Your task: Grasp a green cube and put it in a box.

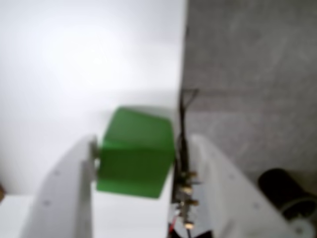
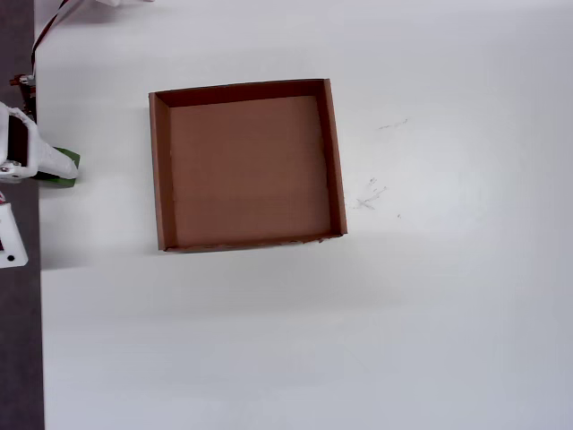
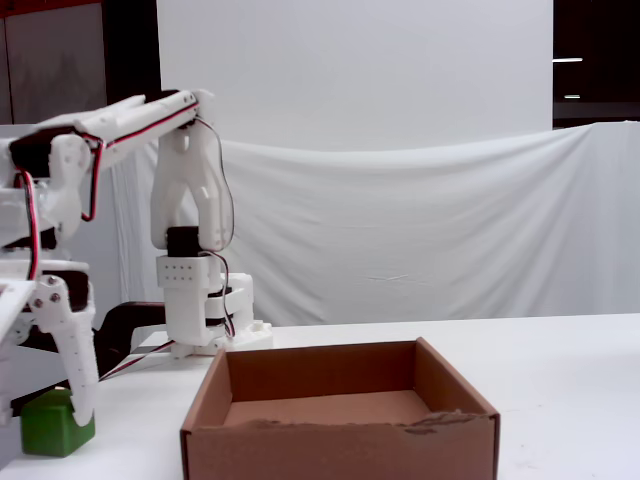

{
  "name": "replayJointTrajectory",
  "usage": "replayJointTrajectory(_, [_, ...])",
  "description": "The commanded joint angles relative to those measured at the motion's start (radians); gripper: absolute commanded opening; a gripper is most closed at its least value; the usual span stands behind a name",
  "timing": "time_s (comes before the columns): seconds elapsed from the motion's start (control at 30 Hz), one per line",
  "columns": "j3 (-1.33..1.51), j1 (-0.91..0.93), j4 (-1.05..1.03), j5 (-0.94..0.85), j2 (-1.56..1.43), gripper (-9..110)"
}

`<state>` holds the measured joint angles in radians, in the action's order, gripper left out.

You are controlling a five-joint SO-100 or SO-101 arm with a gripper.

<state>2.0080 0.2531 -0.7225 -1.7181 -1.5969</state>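
I've got the green cube (image 1: pixel 134 154) sitting between the two white fingers of the gripper (image 1: pixel 140 163) in the wrist view. The left finger looks pressed against the cube's side, the right one stands off its other edge with a gap between, so I read it as around the cube but not yet closed on it, tho the pic is blurry.

In the fixed view the cube (image 3: pixel 48 422) is low down by the counter (image 3: pixel 560 380) at far left, and I can't tell if it's resting on it or just clear.

Key relation: in the overhead view the cube (image 2: pixel 64 172) is at the left edge of the counter, and the box (image 2: pixel 158 170) lies to its right, near but apart, roughly level w/ the cube's row. So my guess is the carry goes straight right in that view, up and over the box's left wall. Box is empty, floor bare. The cube has no long axis to worry abt.

No brands, labels or writing readable anywhere.
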Motion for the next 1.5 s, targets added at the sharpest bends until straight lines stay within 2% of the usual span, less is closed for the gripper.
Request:
replayJointTrajectory(0.0, [-0.005, -0.003, 0.000, -0.021, -0.061, 24])
replayJointTrajectory(1.47, [0.064, -0.002, 0.006, -0.121, -0.095, 21])
